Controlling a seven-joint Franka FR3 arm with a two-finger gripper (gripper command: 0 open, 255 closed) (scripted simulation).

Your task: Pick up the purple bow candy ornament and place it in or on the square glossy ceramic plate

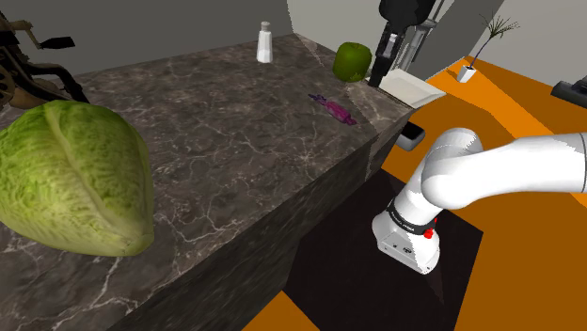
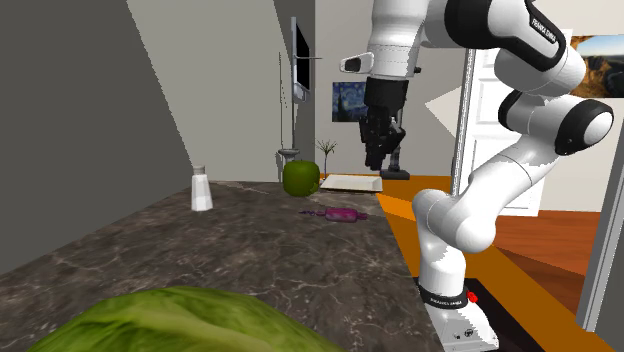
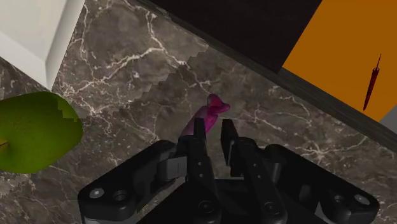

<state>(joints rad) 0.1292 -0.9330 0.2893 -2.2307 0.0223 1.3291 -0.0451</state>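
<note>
The end effector [image 3: 214, 135] hangs released, fingers apart, above and to one side of the candy [image 3: 210, 113] lying on the table [image 3: 127, 83], not yet lined up for a straight drop, with the plate [image 3: 28, 28] off to one side.

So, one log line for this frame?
phase: pre-grasp | purple bow-shaped candy ornament: lying on dark marbled counter | jaws: open, empty, hovering near it | white square plate: candy not on it

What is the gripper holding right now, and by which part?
Nothing. The black gripper hangs open above the dark marbled counter; the purple bow-shaped candy ornament lies on it, untouched.
</note>
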